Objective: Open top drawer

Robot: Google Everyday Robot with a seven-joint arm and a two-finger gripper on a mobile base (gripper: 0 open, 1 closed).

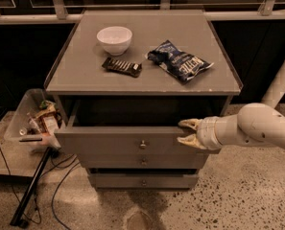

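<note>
A speckled floor [238,200] fills the foreground, with dark cables [60,190] trailing over it at the left and a black pole [31,188] slanting up from it. Above the floor stands a grey table [84,75] with 3 drawers in its front. The bottom drawer [118,180] and the middle drawer [113,161] are slim and sit closed, each with 1 small knob.

The top drawer [103,140] stands partly out of the table, with a dark gap open behind its front panel and its round metal knob [142,144] at the centre. The end effector [187,132] is at the right part of that front panel, reaching in from the right on a white arm [257,126]. Its 2 fingers are parted, the upper one at the panel's top edge and the lower one against its face; whether they pinch the panel cannot be told.

Left of the table a clear plastic bin [22,123] holds mixed packets. On the table top lie a dark-wrapped snack bar [122,66] and a blue chip bag [179,61], apart from each other, with a white bowl [114,39] farther back at the left.
</note>
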